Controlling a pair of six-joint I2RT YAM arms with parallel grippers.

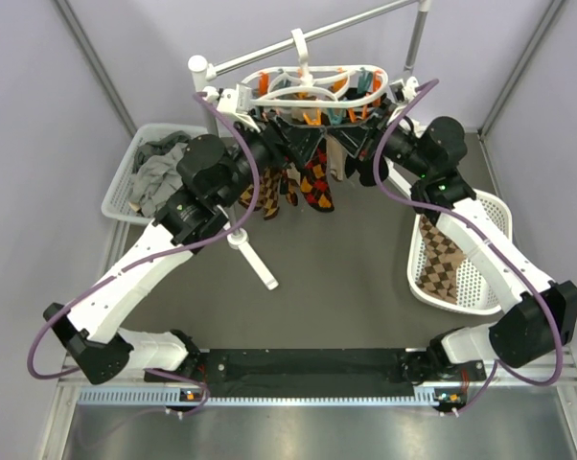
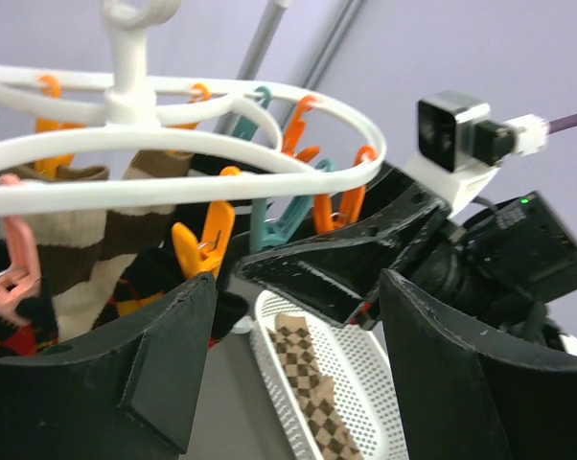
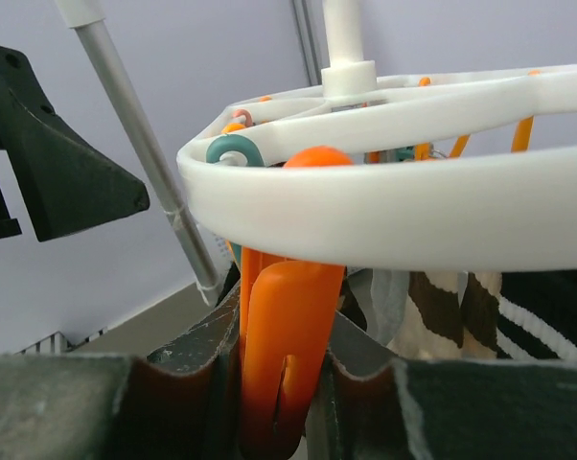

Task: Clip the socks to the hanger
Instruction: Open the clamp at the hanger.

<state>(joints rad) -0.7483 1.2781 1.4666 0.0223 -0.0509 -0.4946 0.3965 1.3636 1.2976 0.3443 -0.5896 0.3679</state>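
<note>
To your left, the grey socks [image 1: 159, 165] lie in the left basket [image 1: 119, 192]. Your left gripper [image 2: 298, 283] is up at the hanger [image 1: 306, 69], its jaws wide apart with nothing between them. The hanger hangs from the rail [image 1: 336, 32] at the back, and the socks [image 1: 317, 187] dangle from its clips. Your right gripper [image 3: 285, 347] is squeezed on an orange clip [image 3: 293, 287] under the ring. One patterned sock [image 1: 447, 264] lies in the right basket [image 1: 482, 287].
</note>
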